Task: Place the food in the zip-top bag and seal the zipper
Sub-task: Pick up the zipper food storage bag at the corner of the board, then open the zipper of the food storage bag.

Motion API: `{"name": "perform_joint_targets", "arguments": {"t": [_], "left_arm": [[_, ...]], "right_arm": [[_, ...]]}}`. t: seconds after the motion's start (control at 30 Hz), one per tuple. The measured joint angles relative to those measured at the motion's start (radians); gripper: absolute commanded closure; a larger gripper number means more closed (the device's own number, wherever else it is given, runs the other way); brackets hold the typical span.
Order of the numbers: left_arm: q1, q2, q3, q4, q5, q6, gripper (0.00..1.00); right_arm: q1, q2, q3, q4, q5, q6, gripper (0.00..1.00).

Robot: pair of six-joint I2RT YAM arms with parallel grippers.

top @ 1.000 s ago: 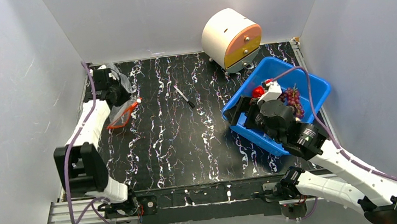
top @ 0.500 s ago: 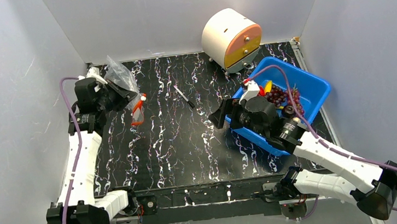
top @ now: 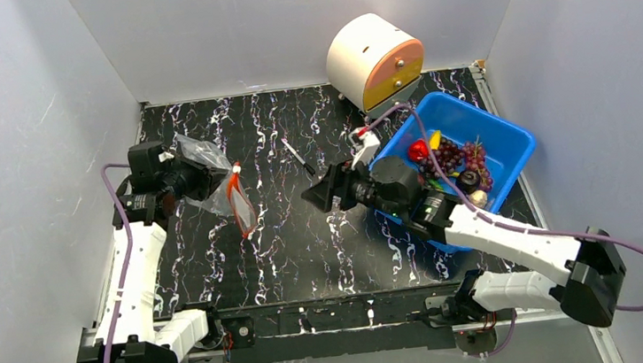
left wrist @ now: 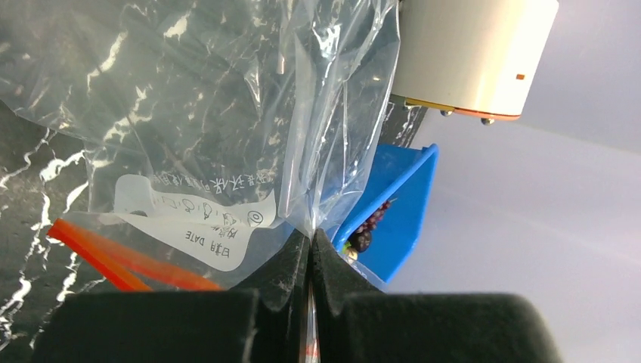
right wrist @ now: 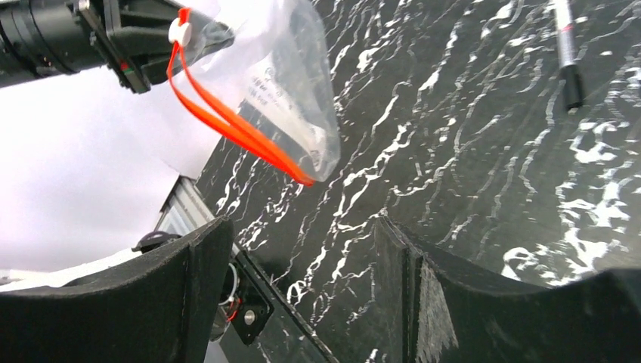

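Note:
The clear zip-top bag (top: 215, 194) hangs above the left of the table, its red-orange zipper (top: 239, 205) at the low right end. My left gripper (top: 202, 178) is shut on the bag's plastic; in the left wrist view its jaws (left wrist: 311, 240) pinch a fold beside the white label (left wrist: 198, 221). My right gripper (top: 319, 196) is open and empty over the table's middle, pointing at the bag (right wrist: 281, 85) and zipper (right wrist: 236, 127). The food lies in the blue bin (top: 510, 141): a red fruit (top: 418, 150), grapes (top: 456, 156) and a yellow banana (top: 435, 138).
A thin black pen (top: 299, 157) lies on the table behind my right gripper. A white and orange cylinder (top: 375, 61) stands at the back, next to the bin. White walls enclose the table on three sides.
My left gripper has carried the bag up from the back left corner toward the table's middle. My right gripper has left the bin empty and moved left over the table toward the bag.

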Motion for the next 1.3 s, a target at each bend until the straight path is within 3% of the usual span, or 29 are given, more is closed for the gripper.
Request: {"name": "perform_joint_targets", "arguments": {"t": [0.1, 0.43, 0.87, 0.97, 1.17, 1.3], "left_arm": [[0.0, -0.011, -0.008, -0.005, 0.012, -0.07, 1.0], [0.0, -0.071, -0.095, -0.074, 0.041, -0.222, 1.0], [0.0, -0.05, -0.129, -0.044, 0.114, -0.298, 1.0], [0.0, -0.059, -0.139, -0.03, 0.117, -0.303, 1.0], [0.0, -0.066, -0.203, 0.001, 0.139, -0.305, 1.0], [0.0, -0.078, -0.24, 0.034, 0.151, -0.306, 0.94]], "right_arm": [[0.062, 0.068, 0.028, 0.034, 0.019, -0.006, 0.34], [0.173, 0.293, 0.119, 0.164, 0.037, -0.034, 0.55], [0.246, 0.447, 0.122, 0.28, 0.045, -0.015, 0.55], [0.248, 0.481, 0.122, 0.283, 0.063, -0.008, 0.65], [0.25, 0.492, 0.117, 0.294, 0.118, 0.005, 0.94], [0.25, 0.492, 0.105, 0.303, 0.132, 0.011, 1.0]]}}
